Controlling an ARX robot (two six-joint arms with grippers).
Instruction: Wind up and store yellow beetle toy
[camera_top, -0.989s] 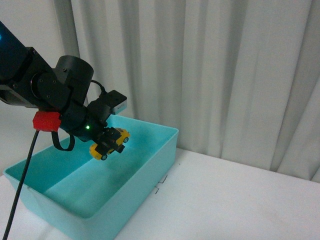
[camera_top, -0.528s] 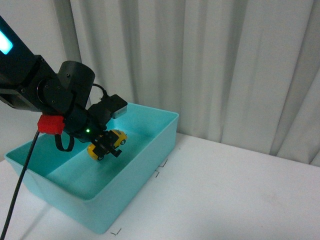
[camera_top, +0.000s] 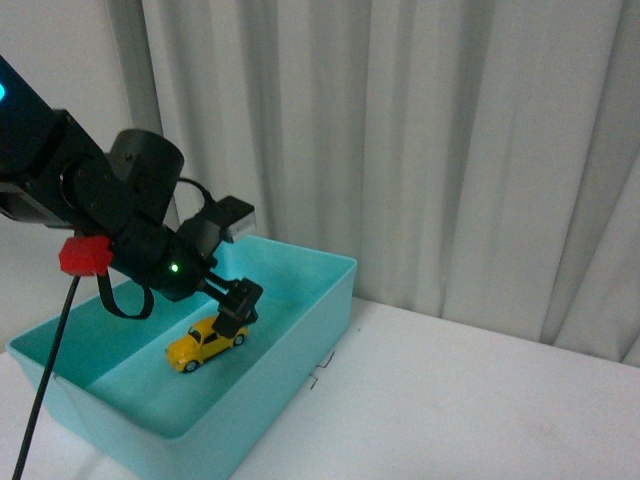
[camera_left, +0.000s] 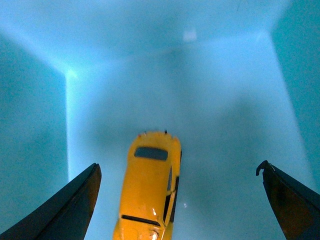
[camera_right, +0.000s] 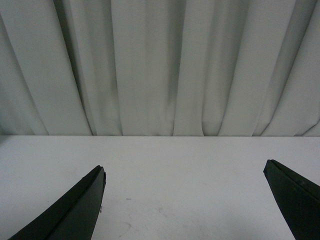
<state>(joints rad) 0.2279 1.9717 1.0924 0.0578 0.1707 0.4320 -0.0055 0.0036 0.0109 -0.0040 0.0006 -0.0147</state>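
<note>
Biggest thing we see is the pale curtain (camera_top: 450, 150) filling the whole back, with a white table (camera_top: 480, 400) in front of it. On the table's left side sits a teal bin (camera_top: 300, 330), open on top. Our left arm (camera_top: 100, 200), black and chunky, reaches over the bin from the left, and a black cable (camera_top: 45, 380) hangs off it down past the bin's near wall. The left gripper (camera_left: 178, 167) hangs just above the bin floor with its jaws spread wide and nothing in them. In the wrist view both fingers (camera_left: 70, 205) show at the edges, with a gap between each and the car. The right gripper (camera_right: 183, 166) is spread wide too, holding nothing, and looks out over bare table and curtain. The beetle (camera_top: 207, 343) sits upright on its wheels on the bin floor, roughly mid-bin. It's right under the left gripper and between its fingers, touching neither as far as we can tell. Smallest bits: a red block (camera_top: 83, 255) on the arm and a tiny green light (camera_top: 173, 267) glowing near the wrist.
</note>
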